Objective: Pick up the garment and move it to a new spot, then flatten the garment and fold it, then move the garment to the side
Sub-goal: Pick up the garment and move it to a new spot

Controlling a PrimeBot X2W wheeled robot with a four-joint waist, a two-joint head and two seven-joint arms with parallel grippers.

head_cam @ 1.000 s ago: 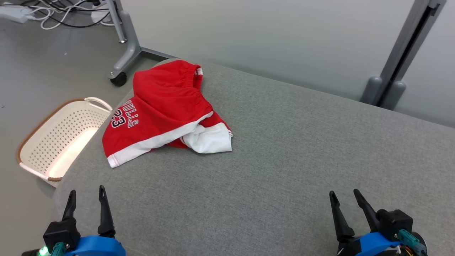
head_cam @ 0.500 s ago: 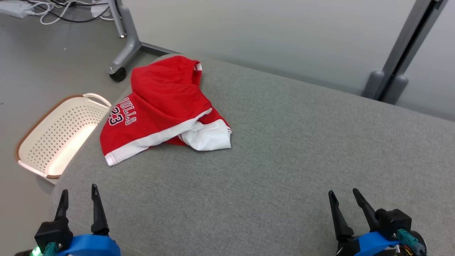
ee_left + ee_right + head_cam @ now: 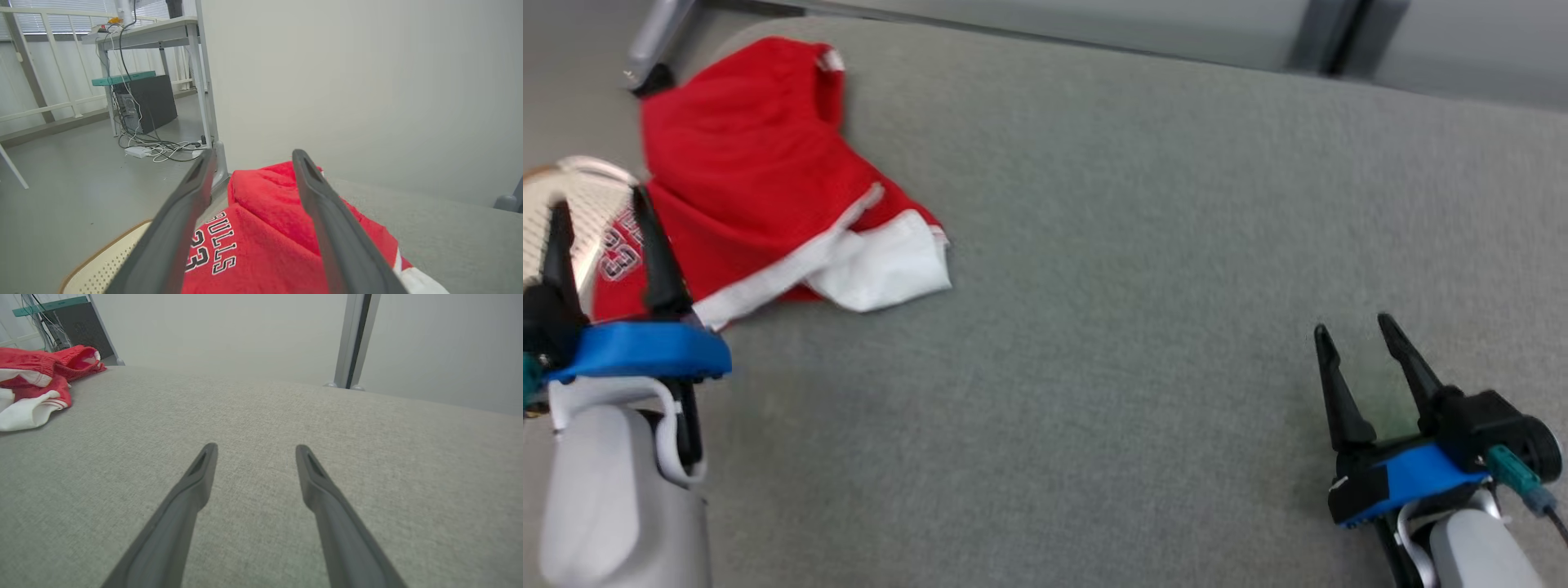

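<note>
The garment [image 3: 760,188] is a pair of red shorts with white trim and a "BULLS 23" print, lying crumpled at the far left of the grey cushion [image 3: 1135,286]. My left gripper [image 3: 598,204] is open, raised at the garment's near left edge, its fingers apart over the print. The left wrist view looks past its open fingers [image 3: 327,220] onto the garment [image 3: 265,241] just below. My right gripper [image 3: 1354,335] is open over bare cushion at the lower right, far from the garment. In the right wrist view the garment [image 3: 36,384] lies at the far left.
A cream perforated laundry basket [image 3: 580,204] stands on the floor beyond the cushion's left edge, also seen as the basket [image 3: 102,265] under the left fingers. A desk leg on a caster [image 3: 654,49] stands behind the garment. A grey wall and post [image 3: 353,339] run behind the cushion.
The head camera has tilted down and shifted, so the whole picture moved. My left gripper has risen and reached forward to the garment's near edge. My right gripper has also come forward a little.
</note>
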